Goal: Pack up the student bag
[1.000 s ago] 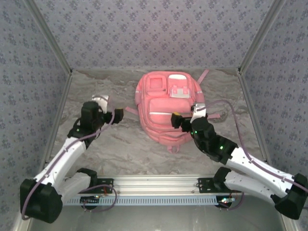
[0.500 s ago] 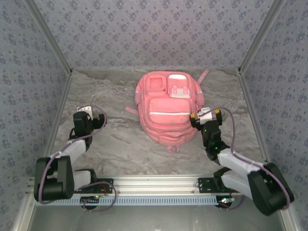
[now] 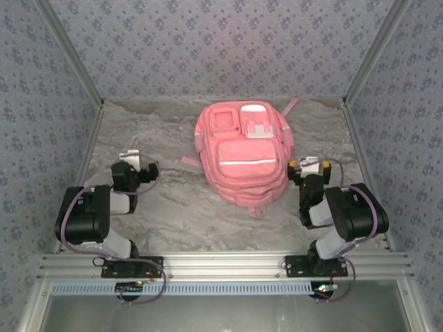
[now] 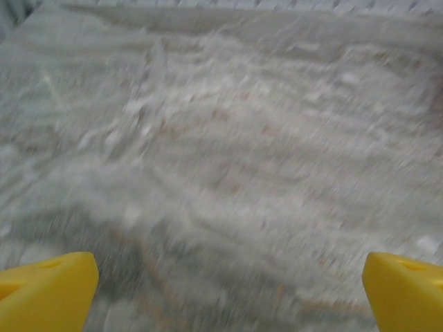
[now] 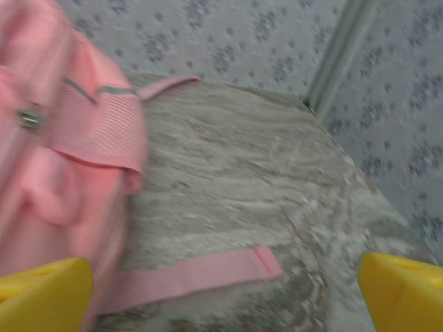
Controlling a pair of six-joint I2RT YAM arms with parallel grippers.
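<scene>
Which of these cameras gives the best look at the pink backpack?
The top external view: the whole pink backpack lies flat, front up, with nothing cut off. The right wrist view catches a blurred side of it with a loose strap trailing on the table; the left wrist view looks at the marbled tabletop.

Yellow jaws stand wide apart above the blurred, grey-veined marbled table (image 4: 228,138).

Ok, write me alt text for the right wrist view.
The pink student bag lies at the left on the marbled table, one of its straps trailing flat across the surface. The right gripper is open and empty, its yellow fingertips at the bottom corners; a patterned wall stands behind.
</scene>
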